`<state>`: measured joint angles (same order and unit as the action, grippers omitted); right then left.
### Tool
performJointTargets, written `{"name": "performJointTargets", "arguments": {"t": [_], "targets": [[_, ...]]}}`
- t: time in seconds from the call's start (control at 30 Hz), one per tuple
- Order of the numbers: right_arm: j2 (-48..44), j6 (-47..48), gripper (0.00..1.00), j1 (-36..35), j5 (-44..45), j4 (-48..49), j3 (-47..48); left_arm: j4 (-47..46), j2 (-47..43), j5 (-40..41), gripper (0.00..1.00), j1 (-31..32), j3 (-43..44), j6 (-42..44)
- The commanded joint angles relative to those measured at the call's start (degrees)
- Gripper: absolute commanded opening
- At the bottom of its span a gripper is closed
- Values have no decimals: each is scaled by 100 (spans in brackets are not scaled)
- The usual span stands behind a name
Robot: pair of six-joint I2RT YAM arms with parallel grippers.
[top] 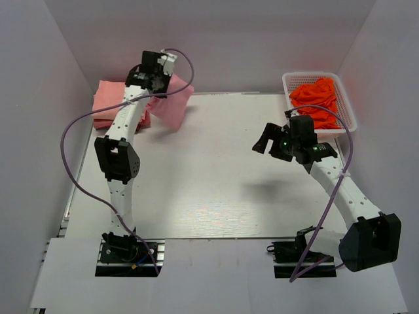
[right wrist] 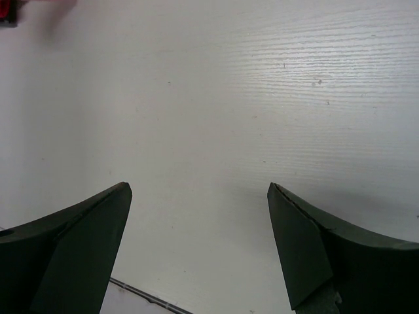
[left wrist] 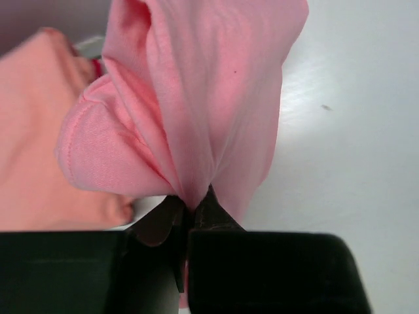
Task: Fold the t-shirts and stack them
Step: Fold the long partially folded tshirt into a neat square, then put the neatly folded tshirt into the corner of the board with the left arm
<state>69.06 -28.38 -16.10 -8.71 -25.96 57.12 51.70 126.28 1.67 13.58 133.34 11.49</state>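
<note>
**Pink shirt pinched at the far left, beside the stack**

The left pincer (left wrist: 193, 209) is clamped tight on a gathered bunch of the rose-pink t-shirt (left wrist: 196, 98). In the overhead view the cloth hangs from the pincer at the far-left corner of the table (top: 209, 176), spreading down and to the right. The paler salmon stack (top: 108, 104) lies just to the left of the hanging shirt, touching it or nearly so.

The right pincer (right wrist: 200, 190) is spread wide and holds nothing. It hovers over bare table on the right, near the white basket (top: 347, 104) that holds the orange-red shirts (top: 317, 98).

The pink shirt looks already folded, bunched only where it is gripped, so it probably needs laying on top of the stack. The left arm has it. The right arm is well apart from it, across the table's width, and would have to reach left to catch a free edge.
</note>
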Motion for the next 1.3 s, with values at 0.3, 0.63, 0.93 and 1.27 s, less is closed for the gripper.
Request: {"name": "performJointTargets", "arguments": {"t": [0.3,0.63,0.93,1.27], "targets": [[494,-106,90,2,-324,-278,606,-1328,-912,-351,0,-1243,333,644],[933,-273,90,2,-351,-577,1081,-1628,-473,-1028,0,-2035,368,452],[1382,-387,90,-7,-289,-718,1503,-1751,-86,-1125,0,-2536,184,223],[1822,-528,90,-16,-553,-665,1758,-2296,371,429,100,-2650,184,-541]]}}
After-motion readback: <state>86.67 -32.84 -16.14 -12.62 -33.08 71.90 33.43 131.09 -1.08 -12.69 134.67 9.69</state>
